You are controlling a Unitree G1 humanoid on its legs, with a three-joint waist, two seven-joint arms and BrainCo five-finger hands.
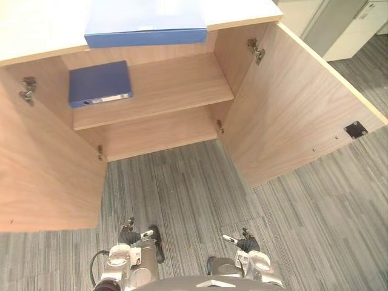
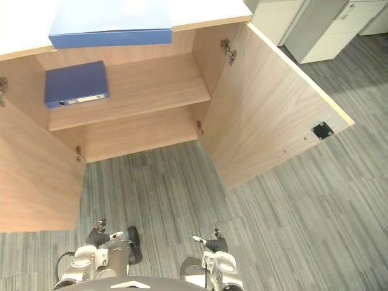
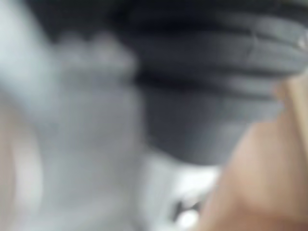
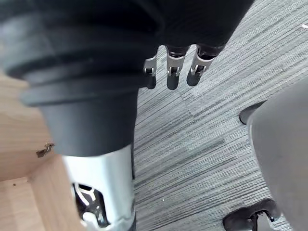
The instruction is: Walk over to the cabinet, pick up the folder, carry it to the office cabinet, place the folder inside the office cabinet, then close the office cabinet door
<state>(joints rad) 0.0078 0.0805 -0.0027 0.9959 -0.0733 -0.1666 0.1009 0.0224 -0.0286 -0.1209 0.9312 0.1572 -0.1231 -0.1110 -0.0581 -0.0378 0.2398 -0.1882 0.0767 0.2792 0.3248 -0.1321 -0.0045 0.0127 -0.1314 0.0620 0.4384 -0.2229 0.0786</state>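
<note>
A dark blue folder (image 1: pixel 99 83) lies flat at the left end of the shelf (image 1: pixel 176 85) inside the open cabinet (image 1: pixel 242 54), its labelled spine facing out. It looks stiff-boarded, smooth-covered and fairly light. The best hold is probably across the spine edge, thumb on top and fingers beneath. A paler folder (image 1: pixel 145 27) rests on the cabinet top, overhanging the front edge, its far part cut off. The left door (image 1: pixel 42 170) and right door (image 1: pixel 297 103) both stand wide. The right hand (image 4: pixel 174 72) hangs low over the carpet (image 1: pixel 182 194), fingers straight and loosely apart, holding nothing. The left hand (image 1: pixel 129 235) is low too, open and empty. The shelf hides much of the lower compartment.
</note>
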